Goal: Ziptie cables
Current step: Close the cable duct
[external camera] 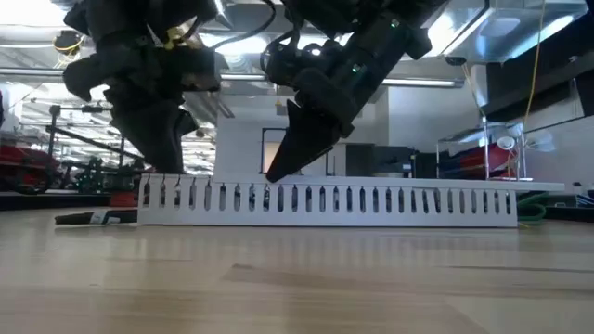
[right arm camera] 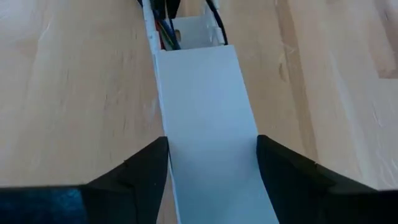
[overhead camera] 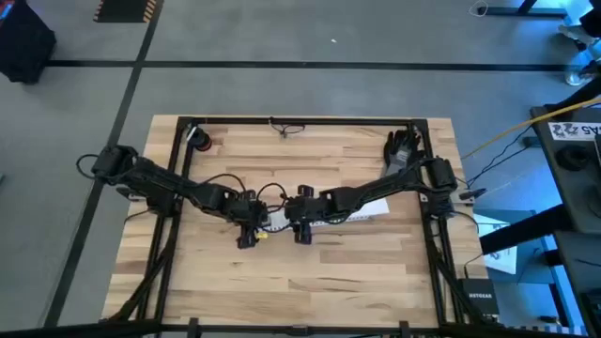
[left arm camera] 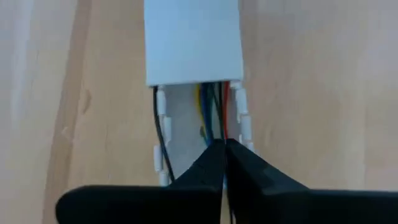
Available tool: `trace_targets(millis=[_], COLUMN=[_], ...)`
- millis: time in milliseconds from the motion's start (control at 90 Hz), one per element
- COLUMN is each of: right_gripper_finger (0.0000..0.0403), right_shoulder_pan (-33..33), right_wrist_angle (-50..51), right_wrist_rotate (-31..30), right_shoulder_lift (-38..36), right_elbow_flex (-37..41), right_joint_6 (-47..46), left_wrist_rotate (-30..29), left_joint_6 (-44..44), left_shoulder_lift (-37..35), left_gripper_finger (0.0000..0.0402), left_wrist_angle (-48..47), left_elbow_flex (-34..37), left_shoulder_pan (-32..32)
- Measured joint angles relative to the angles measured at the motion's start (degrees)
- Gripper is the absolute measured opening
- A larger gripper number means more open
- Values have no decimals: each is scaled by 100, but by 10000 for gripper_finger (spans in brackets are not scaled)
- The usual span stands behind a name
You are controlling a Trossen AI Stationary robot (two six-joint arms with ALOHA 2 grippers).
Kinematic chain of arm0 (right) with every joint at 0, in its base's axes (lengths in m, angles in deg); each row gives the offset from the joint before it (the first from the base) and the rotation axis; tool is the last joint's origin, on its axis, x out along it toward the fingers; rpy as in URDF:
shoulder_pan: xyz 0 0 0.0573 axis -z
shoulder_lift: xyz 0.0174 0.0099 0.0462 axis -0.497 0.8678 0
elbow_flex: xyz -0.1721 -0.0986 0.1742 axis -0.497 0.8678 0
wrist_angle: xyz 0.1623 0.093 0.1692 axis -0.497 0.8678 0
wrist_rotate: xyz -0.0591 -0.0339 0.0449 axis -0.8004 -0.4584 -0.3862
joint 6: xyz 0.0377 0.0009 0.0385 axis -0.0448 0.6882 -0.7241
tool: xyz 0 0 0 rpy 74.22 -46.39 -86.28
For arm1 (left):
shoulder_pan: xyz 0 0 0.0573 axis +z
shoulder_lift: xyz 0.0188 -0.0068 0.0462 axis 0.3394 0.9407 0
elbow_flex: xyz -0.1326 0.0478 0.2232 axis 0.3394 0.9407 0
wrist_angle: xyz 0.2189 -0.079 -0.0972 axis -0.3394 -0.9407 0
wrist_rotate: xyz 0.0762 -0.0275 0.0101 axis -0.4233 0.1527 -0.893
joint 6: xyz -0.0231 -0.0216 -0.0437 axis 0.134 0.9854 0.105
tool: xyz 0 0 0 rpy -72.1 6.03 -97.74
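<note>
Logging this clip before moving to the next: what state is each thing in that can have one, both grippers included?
Left gripper: shut on the cables, over the duct's open end.
Right gripper: open, fingers either side of the white cover.
Cables: lying inside the slotted duct, running under the cover; one dark wire outside the wall.
Slotted duct: flat on the table, partly covered.
White cover: seated on the duct, one end left uncovered.

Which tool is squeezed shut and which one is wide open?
The left tool is pinched shut over the cables in the white duct. The right tool is open, straddling its cover.
</note>
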Motion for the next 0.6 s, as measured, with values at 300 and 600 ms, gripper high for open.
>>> trace_targets(millis=[300, 600], right_gripper_finger=[234, 234], right_shoulder_pan=[-1, 0], right_wrist_angle=[0, -27], right_wrist_rotate=[6, 21], right_shoulder_lift=[3, 7], right_elbow_flex=[0, 4], right_joint_6=[2, 7], left_wrist_rotate=[2, 185], left_joint_6=[-7, -260], left_shoulder_lift=[0, -52], left_gripper_finger=[115, 149], left_wrist_angle=[-385, -1340], left_elbow_flex=[-14, -744], left_shoulder_pan=[7, -44])
